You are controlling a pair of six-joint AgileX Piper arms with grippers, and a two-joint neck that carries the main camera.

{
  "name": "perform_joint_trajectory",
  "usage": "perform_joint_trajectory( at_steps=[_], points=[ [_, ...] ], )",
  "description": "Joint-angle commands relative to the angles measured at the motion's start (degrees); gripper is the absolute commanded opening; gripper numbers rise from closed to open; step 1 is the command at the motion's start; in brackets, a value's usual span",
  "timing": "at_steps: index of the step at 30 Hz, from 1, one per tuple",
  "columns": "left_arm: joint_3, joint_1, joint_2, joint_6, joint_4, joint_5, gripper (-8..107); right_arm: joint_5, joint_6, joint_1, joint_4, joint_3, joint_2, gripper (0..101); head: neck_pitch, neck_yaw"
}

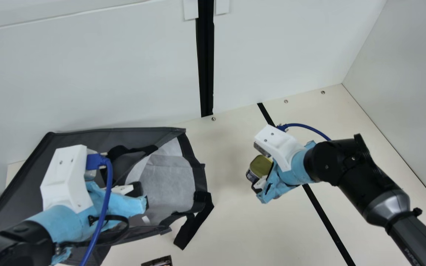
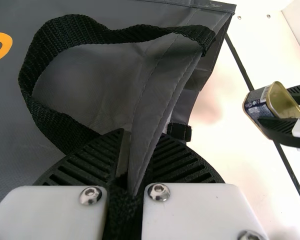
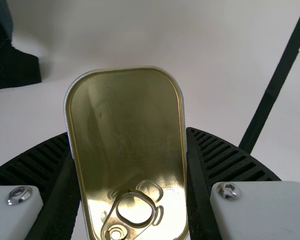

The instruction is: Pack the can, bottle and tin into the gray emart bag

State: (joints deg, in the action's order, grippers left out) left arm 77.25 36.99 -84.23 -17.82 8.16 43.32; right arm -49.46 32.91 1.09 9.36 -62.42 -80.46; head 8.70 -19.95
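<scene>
One cream table (image 1: 231, 229) bears the gray emart bag (image 1: 168, 177), its mouth turned right. The left gripper (image 1: 142, 195) pinches the bag's edge, fingers nearly together; the right gripper (image 1: 263, 178), partly parted, clasps the tin (image 1: 260, 165) between its fingers, outside the bag, off its right side.

The gray emart bag (image 1: 87, 138) is just flopped on its side, mouth open, pale lining showing, black strap handles, rim pinched in the left end effector (image 1: 141, 193). Boxy, round-cornered tin (image 1: 261, 165) with a gold ring-pull lid is tilted, gripped by the right end effector (image 1: 263, 178).
</scene>
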Motion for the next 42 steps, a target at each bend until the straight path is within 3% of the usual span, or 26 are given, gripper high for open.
perform_joint_trajectory(
  at_steps=[1,27,42],
  points=[
    [0.0,0.0,0.0,0.0,0.0,0.0,10,0.0,-0.5,0.8,-0.3,0.1,0.1,0,1.3,0.0],
    [0.0,0.0,0.0,0.0,0.0,0.0,10,-0.9,-5.2,11.8,0.0,-0.2,1.1,0,1.3,0.0],
    [0.0,0.0,0.0,0.0,0.0,0.0,10,0.1,-1.5,14.5,6.3,0.2,2.1,0,1.3,0.0]
  ],
)
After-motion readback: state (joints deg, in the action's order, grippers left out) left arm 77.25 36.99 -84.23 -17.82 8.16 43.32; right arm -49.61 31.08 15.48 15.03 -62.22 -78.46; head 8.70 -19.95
